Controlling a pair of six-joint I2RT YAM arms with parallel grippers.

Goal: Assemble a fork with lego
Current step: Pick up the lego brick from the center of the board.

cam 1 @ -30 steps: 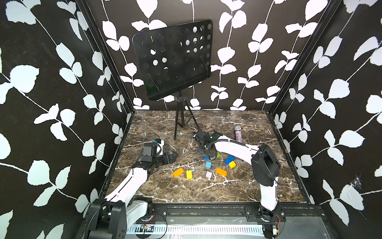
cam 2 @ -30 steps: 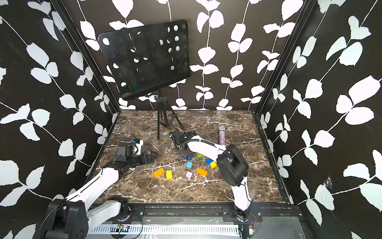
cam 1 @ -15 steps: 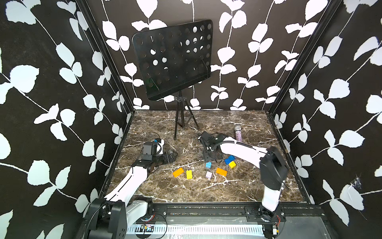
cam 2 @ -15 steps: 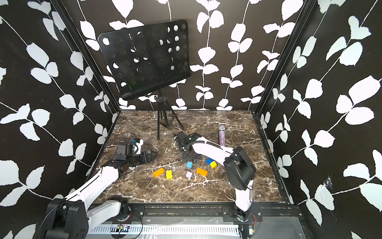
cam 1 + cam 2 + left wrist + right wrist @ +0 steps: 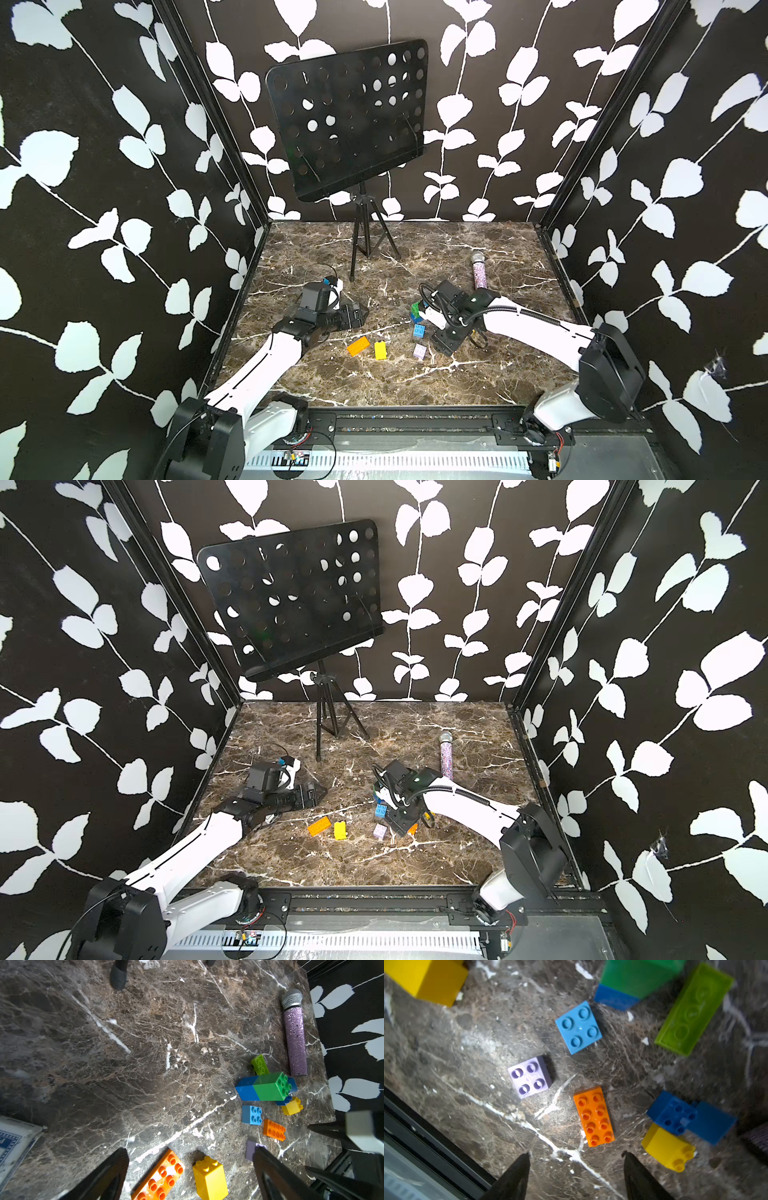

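Even, bright light on my marble table [image 5: 374, 386]; shadows short and soft. In my right wrist view the orange brick [image 5: 593, 1115] is sharp, the dark blue brick [image 5: 675, 1115] beside it smeared, my fingertips [image 5: 517, 1172] near it blurred.

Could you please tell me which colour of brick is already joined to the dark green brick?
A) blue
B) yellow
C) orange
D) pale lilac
A: in the left wrist view the green brick and a blue brick lie pressed face to face as one block.
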